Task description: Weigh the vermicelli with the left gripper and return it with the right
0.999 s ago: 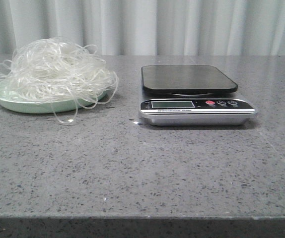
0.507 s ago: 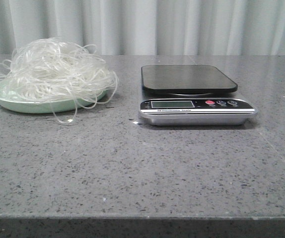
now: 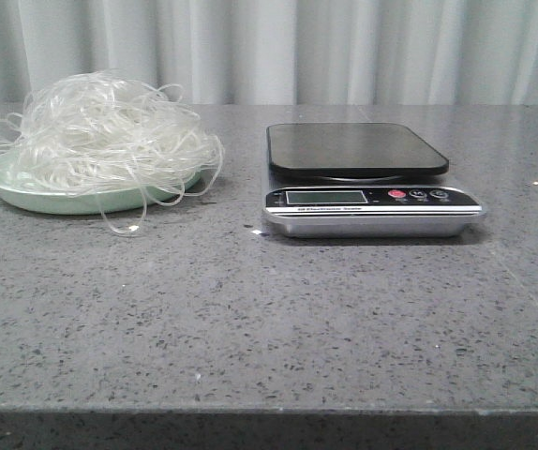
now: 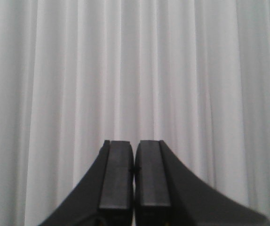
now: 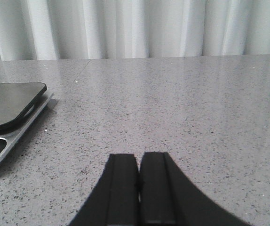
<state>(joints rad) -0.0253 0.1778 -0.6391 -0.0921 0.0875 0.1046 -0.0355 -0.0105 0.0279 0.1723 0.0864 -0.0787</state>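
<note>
A grey speckled stone table stands before pale pleated curtains. The vermicelli is heaped on a green plate, left of the scale. The left gripper and right gripper both have their fingers pressed together, holding nothing.

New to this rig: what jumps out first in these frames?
The vermicelli, a big whitish tangle heaped on a pale green plate at the table's far left, loops spilling over the rim. To its right sits a silver kitchen scale with a bare black platform. Both grippers are shut and hold nothing: the left gripper faces only curtain, the right gripper hovers by the scale.
</note>
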